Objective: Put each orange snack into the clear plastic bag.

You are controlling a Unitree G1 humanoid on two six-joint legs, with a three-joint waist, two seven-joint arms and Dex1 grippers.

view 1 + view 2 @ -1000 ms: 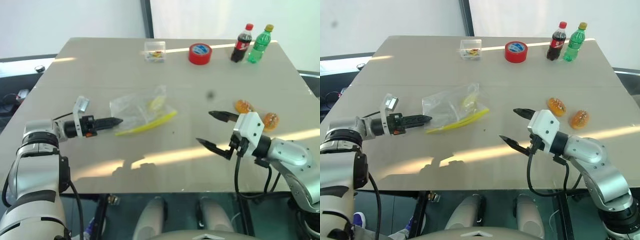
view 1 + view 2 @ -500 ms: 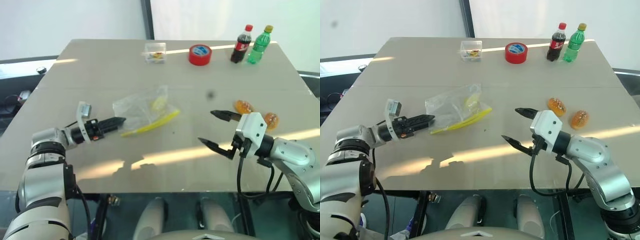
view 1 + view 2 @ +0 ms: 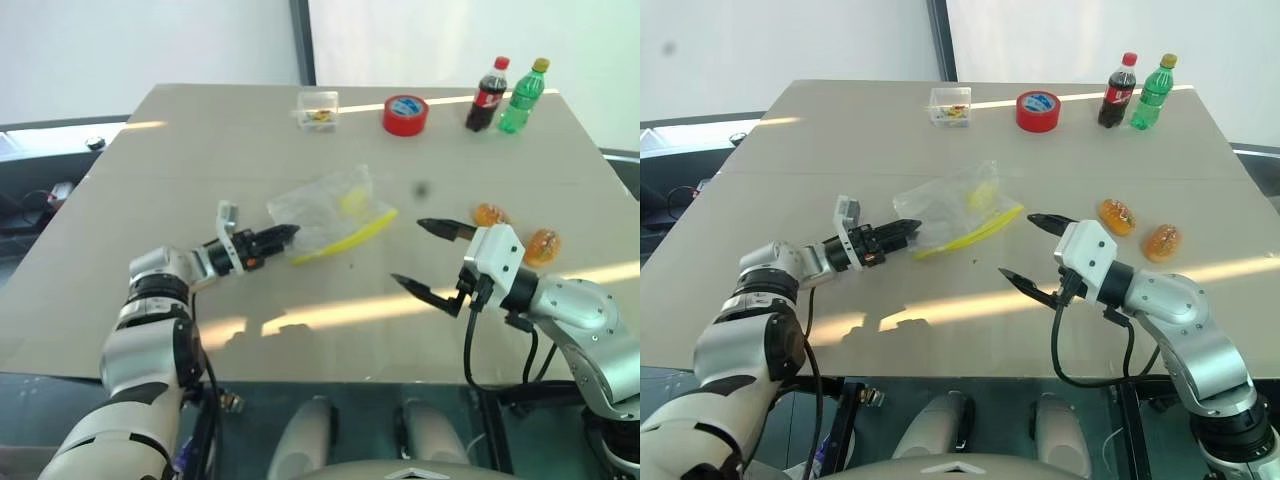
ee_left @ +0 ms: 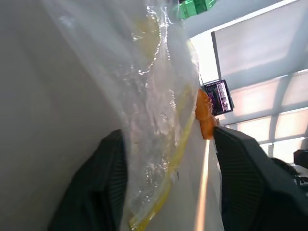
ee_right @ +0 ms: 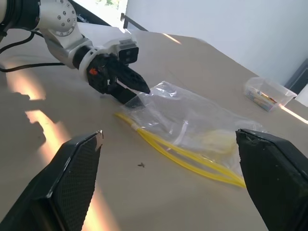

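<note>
From the head cameras, the clear plastic bag [image 3: 958,203] lies crumpled near the middle of the bench [image 3: 840,130], its yellow strip along the edge nearer the robot. The left pincer [image 3: 908,230] reaches in level and meets the bag's near-left corner. The two orange snacks [image 3: 1116,214] [image 3: 1162,241] lie side by side on the bench to the right, well apart from the bag. The right pincer [image 3: 1034,252] hangs above the bench between bag and snacks, its fingers spread wide and holding nothing. At the far edge stand a small clear box [image 3: 951,106], a red tape roll [image 3: 1039,110], a cola bottle [image 3: 1120,78] and a green bottle [image 3: 1151,79].

In the left wrist view, crinkled bag film runs between the two black fingers [image 4: 243,163] — whether they pinch it or merely flank it cannot be told. An orange snack shows beyond.

In the right wrist view, both fingers [image 5: 72,168] stand far apart, framing the bag; the left pincer's tips sit at the bag's corner there.
</note>
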